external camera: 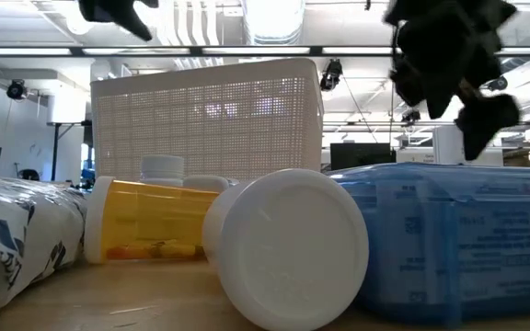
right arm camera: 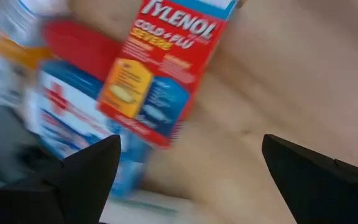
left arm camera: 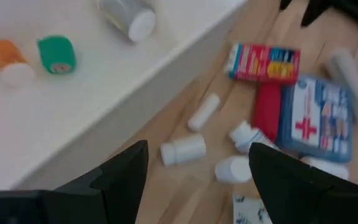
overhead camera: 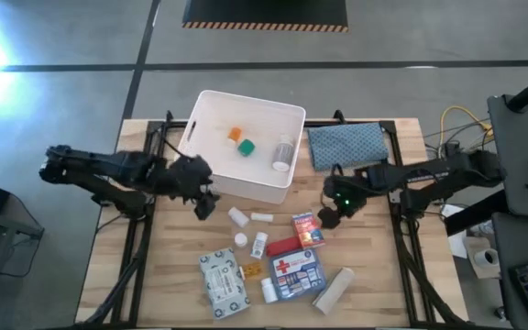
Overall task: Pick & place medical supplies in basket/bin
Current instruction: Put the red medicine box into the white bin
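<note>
The white bin [overhead camera: 211, 108] stands at the table's far left and holds an orange vial [overhead camera: 235, 134], a green cube [overhead camera: 246, 147] and a white bottle [overhead camera: 282, 153]. More supplies lie on the wood nearer me: a white pill bottle [left arm camera: 184, 149], a red Tylenol box [right arm camera: 166, 68], a red tube [overhead camera: 282, 246], the red-cross pouch [overhead camera: 298, 272], a gauze roll [overhead camera: 333, 289] and a white pack [overhead camera: 223, 282]. My left gripper [left arm camera: 197, 180] hovers open just off the bin's near wall, above the pill bottles. My right gripper [right arm camera: 191, 180] hovers open beside the Tylenol box.
A blue-grey patterned cloth [overhead camera: 346, 144] lies right of the bin at the far edge. In the low view an orange vial [external camera: 150, 221], a white bottle cap [external camera: 293, 248] and the blue pouch [external camera: 449, 239] crowd the near edge. Bare wood shows at the table's left and right.
</note>
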Robot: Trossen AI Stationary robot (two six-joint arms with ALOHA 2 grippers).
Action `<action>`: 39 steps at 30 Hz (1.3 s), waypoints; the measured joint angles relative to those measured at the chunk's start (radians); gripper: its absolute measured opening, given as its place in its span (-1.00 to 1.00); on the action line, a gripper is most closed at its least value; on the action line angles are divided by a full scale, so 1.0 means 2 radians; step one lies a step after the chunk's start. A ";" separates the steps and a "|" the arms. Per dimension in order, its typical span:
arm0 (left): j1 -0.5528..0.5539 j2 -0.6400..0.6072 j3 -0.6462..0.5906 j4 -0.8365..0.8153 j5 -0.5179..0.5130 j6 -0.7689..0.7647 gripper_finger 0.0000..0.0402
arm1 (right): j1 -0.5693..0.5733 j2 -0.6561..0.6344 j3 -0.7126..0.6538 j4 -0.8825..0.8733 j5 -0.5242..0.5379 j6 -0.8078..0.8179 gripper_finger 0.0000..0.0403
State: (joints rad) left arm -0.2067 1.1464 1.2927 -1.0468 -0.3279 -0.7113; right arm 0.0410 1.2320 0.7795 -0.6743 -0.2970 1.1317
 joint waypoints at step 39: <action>-0.017 -0.001 -0.041 0.042 -0.001 -0.025 0.28 | 0.109 0.106 -0.238 0.564 0.163 0.397 0.45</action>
State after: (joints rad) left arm -0.2413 1.1446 1.2102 -0.9627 -0.3298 -0.7609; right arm 0.2588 1.4433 0.3042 0.4545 0.0296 1.9265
